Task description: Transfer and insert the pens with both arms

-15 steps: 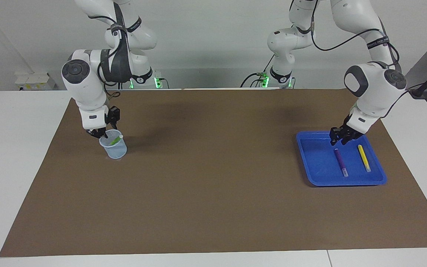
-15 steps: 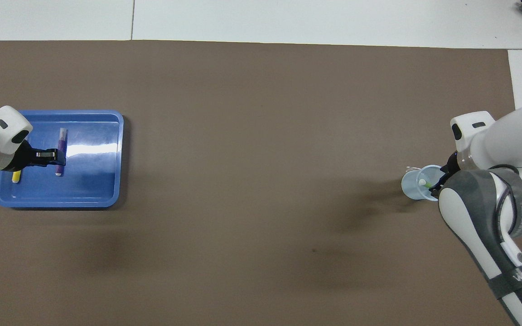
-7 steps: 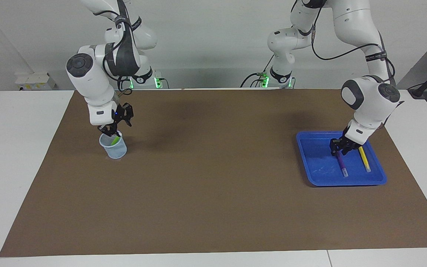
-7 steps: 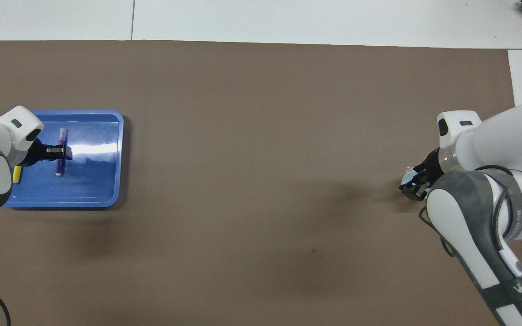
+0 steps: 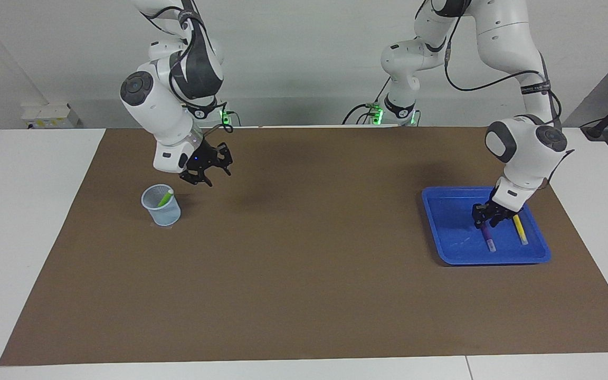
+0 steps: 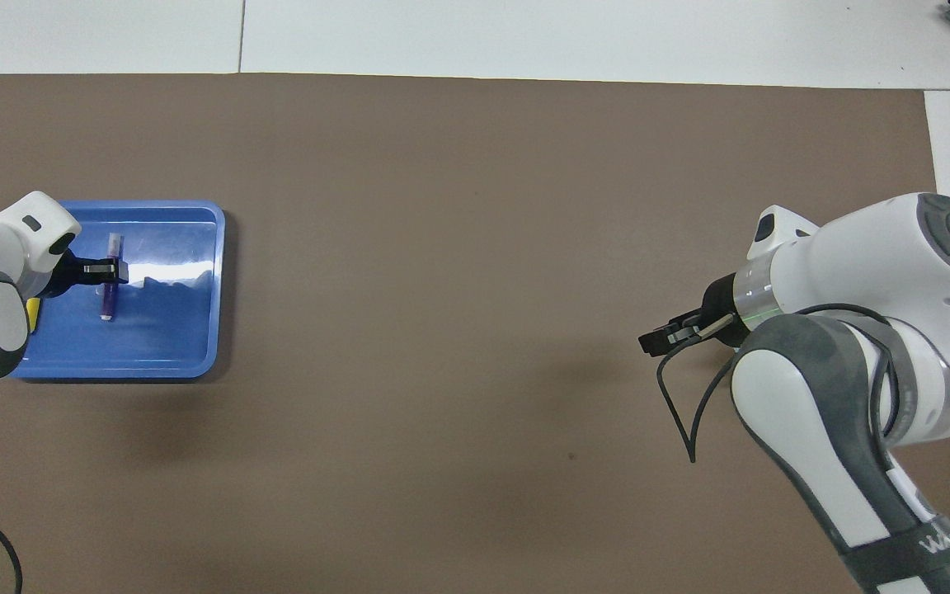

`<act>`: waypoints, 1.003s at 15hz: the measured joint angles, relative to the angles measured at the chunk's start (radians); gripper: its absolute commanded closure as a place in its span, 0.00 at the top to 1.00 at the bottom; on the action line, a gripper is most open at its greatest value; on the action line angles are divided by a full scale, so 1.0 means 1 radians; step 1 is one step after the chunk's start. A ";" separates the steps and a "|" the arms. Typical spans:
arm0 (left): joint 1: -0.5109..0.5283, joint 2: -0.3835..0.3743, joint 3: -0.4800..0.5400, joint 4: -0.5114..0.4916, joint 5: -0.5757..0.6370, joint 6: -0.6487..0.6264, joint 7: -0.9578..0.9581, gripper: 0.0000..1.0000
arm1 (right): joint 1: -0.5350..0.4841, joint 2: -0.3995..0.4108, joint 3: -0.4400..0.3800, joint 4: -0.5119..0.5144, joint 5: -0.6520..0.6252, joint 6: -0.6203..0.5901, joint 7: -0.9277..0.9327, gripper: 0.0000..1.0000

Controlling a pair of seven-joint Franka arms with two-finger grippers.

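A purple pen (image 5: 488, 238) and a yellow pen (image 5: 519, 229) lie side by side in a blue tray (image 5: 444, 232) at the left arm's end of the table. My left gripper (image 5: 486, 219) is down on the purple pen's middle; the pen (image 6: 107, 305) still lies flat in the tray (image 6: 178, 330). A green pen (image 5: 165, 199) leans inside a clear cup (image 5: 162, 212) at the right arm's end. My right gripper (image 5: 210, 173) hangs open and empty above the mat, beside the cup. In the overhead view the right arm hides the cup.
A brown mat (image 5: 304, 274) covers the white table (image 5: 19, 211). A black cable loop (image 6: 681, 404) hangs from the right arm. The yellow pen (image 6: 30, 316) is mostly covered by the left arm in the overhead view.
The right gripper left the green pen in the cup, rose and swung toward the table's middle. The left gripper came down onto the purple pen.
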 measured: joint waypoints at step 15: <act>0.001 0.054 -0.002 0.002 0.001 0.091 0.001 0.33 | 0.113 0.000 0.001 0.000 0.305 0.176 0.606 0.73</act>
